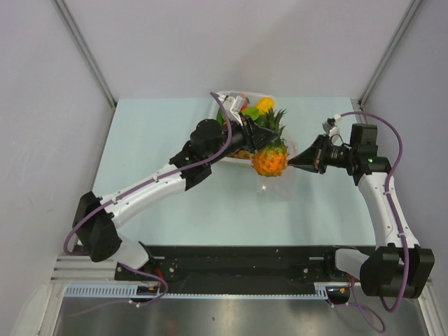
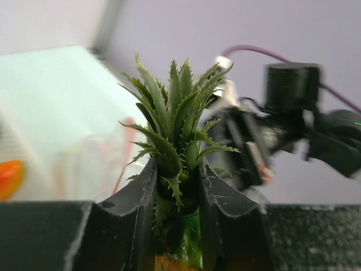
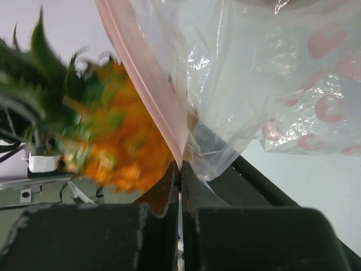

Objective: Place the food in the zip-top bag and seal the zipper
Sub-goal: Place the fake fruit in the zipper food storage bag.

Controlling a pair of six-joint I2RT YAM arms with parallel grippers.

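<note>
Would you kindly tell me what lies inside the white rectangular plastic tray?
A yellow toy mango, a green toy piece, a pinkish-red toy fruit and some orange-brown toy food show in the white rectangular plastic tray; the left arm and the orange toy pineapple's green crown cover part of it.

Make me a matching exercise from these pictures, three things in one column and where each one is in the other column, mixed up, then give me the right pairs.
Things:
1. pineapple
2. zip-top bag
3. white tray

Places:
A. on the far part of the table, holding other toy food
B. clamped by its green top in the left gripper
C. pinched at its pink-red zipper strip by the right gripper

Pairs: 1-B; 2-C; 3-A.
</note>
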